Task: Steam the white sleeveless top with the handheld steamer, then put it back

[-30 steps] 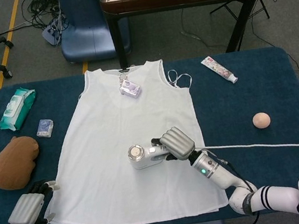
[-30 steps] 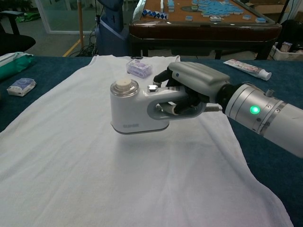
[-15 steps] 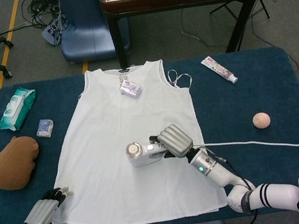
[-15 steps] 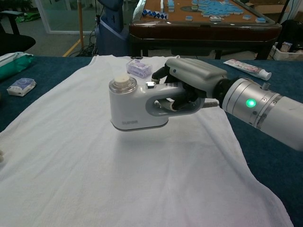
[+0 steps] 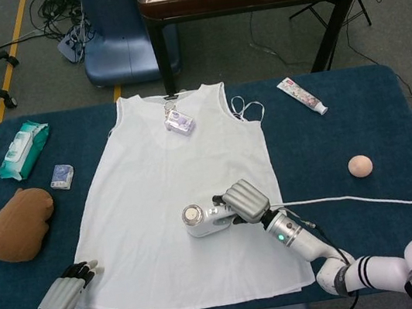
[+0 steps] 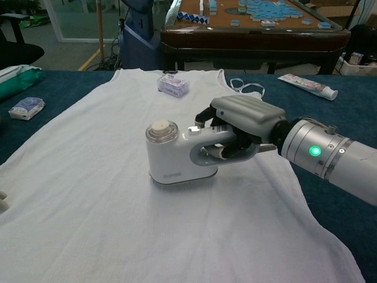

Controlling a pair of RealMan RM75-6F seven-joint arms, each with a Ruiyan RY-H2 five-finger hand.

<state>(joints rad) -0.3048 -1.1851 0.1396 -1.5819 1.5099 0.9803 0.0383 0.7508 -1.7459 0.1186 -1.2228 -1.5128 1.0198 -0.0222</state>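
Right hand's got the steamer parked on the top

The right hand point(image 6: 241, 124) has its fingers wrapped through the loop handle of the white handheld steamer point(image 6: 174, 156), which looks to sit base-down on the lower middle of the white sleeveless top point(image 5: 175, 206); its white cord point(image 5: 362, 200) trails off right across the blue table point(image 5: 344, 133). The top lies flat with a small purple packet point(image 5: 180, 122) near the neckline. The left hand point(image 5: 65, 296) sits at the near-left hem corner, fingers apart, holding nothing as far as I can see. Off to the left are a brown lump point(image 5: 15, 225), a wipes pack point(image 5: 23, 149) and a little pouch point(image 5: 61, 176). On the right, a tube point(image 5: 301, 96) and an egg point(image 5: 360, 166).
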